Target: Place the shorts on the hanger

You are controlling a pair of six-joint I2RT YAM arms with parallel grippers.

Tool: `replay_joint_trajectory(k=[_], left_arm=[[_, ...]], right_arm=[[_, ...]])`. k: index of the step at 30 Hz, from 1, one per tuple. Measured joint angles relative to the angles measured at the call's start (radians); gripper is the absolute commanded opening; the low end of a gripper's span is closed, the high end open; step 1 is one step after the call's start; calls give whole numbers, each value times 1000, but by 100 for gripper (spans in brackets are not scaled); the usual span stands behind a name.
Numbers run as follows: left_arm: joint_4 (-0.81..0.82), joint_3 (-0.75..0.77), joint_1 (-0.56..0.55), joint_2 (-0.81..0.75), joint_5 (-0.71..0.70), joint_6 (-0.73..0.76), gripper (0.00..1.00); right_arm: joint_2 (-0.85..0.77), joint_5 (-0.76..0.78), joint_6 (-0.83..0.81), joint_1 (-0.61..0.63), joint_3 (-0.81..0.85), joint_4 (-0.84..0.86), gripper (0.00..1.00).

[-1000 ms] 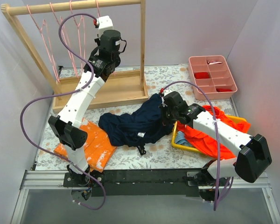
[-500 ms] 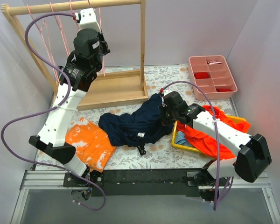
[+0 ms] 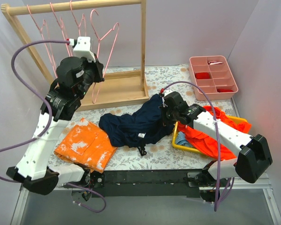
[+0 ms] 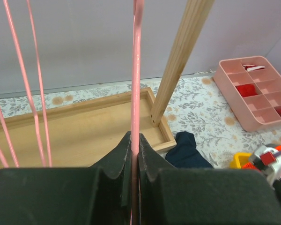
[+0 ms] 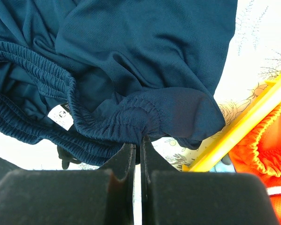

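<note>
The dark navy shorts [image 3: 133, 124] lie crumpled on the flowered table. My right gripper [image 3: 166, 115] is shut on their elastic waistband at the right end; in the right wrist view the jaws [image 5: 137, 139] pinch the gathered band of the shorts [image 5: 145, 56], with the white label to the left. My left gripper [image 3: 95, 71] is shut on a pink wire hanger [image 3: 108, 44], held tilted in front of the wooden rack with its hook just under the rail. In the left wrist view the hanger's wire [image 4: 136, 70] runs straight up from the closed jaws [image 4: 135, 136].
The wooden rack [image 3: 143, 47] with its base tray [image 3: 117, 89] stands at the back left, three more pink hangers [image 3: 47, 33] on its rail. An orange blotched cloth [image 3: 86, 143] lies front left. A yellow tray [image 3: 180, 145] of orange-red clothes [image 3: 210, 136] sits right, a pink compartment box [image 3: 213, 77] behind.
My left arm has drawn back from the rail, bringing one pink hanger out with it, tilted away from the others. The right arm and the shorts have not moved.
</note>
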Motion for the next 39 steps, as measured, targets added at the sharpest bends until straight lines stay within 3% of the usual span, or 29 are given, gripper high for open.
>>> replay_joint_trajectory(k=[13, 23, 31, 39], left_arm=[[-34, -281, 0, -277, 209, -2, 0], [-178, -534, 0, -507, 546, -104, 0], [-281, -628, -13, -558, 690, -163, 0], [-309, -649, -51, -557, 721, -177, 0]], right_arm=[[1, 21, 0, 0, 11, -10, 1], [37, 86, -13, 0, 55, -40, 1], [140, 113, -27, -28, 153, -78, 1], [223, 117, -35, -36, 285, -137, 1]])
